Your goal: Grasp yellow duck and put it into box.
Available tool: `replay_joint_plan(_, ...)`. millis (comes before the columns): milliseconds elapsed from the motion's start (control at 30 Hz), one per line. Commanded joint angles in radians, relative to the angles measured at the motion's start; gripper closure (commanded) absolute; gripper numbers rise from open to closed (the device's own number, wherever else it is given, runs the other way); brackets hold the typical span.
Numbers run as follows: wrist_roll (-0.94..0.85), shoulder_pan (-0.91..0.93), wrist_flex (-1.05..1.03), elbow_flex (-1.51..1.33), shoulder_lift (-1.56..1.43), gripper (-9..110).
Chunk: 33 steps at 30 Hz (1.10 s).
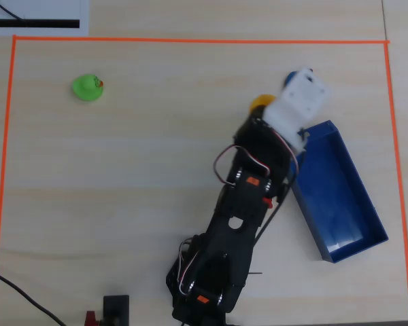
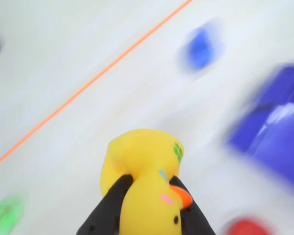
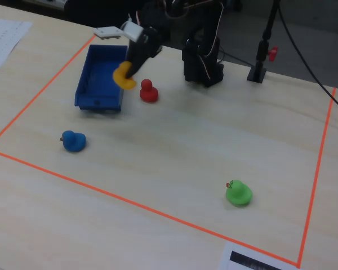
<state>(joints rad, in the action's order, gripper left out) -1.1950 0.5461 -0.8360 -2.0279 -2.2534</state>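
Tool: the tool (image 2: 147, 208) was closed on the yellow duck (image 2: 147, 181), with one black finger (image 2: 108, 208) on each side of its body in the wrist view.
Yellow duck: it hung clear of the desk (image 3: 174, 146) in the fixed view (image 3: 124, 76), at the right edge of the blue box (image 3: 98, 79) as that view showed it, and near the red duck (image 3: 149, 91). In the overhead view only a small yellow part (image 1: 261, 102) showed beside the white wrist part (image 1: 296, 102).
Blue box: it was open and rectangular and lay on the desk at a slant, just to the right of the arm (image 1: 241, 210) in the overhead view (image 1: 340, 197). In the wrist view it was a blurred blue shape at the right edge (image 2: 279, 132).
Red duck: it sat on the desk just to the right of the box in the fixed view. In the wrist view it was a red blur at the bottom edge (image 2: 245, 227).
Blue duck: it sat on the desk (image 3: 74, 140) apart from the box, nearer the orange tape line (image 3: 129, 202) in the fixed view.
Green duck: it sat well apart from the others, near the upper left corner in the overhead view (image 1: 88, 87).
Orange tape: it marked a rectangle on the desk around all the ducks and the box.
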Motion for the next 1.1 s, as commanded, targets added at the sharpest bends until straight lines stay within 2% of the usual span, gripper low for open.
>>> replay_joint_plan(0, -0.058, 0.238, 0.104, -0.044, -0.028, 101)
replay_joint_plan(200, -0.092, 0.400, 0.258, -0.092, -0.002, 101)
replay_joint_plan(367, -0.193, 0.469, 0.206, -0.103, 0.028, 101)
replay_joint_plan(667, -0.330, 0.511, 0.213, -0.201, 0.077, 101)
replay_joint_plan(867, -0.334, 0.497, 0.365, -0.295, 0.129, 101)
replay_joint_plan(900, -0.341, 0.495, 0.371, -0.302, 0.135, 99)
replay_joint_plan(967, -0.350, 0.495, 0.368, -0.308, 0.143, 87)
replay_joint_plan(1067, -0.350, 0.492, 0.377, -0.314, 0.147, 78)
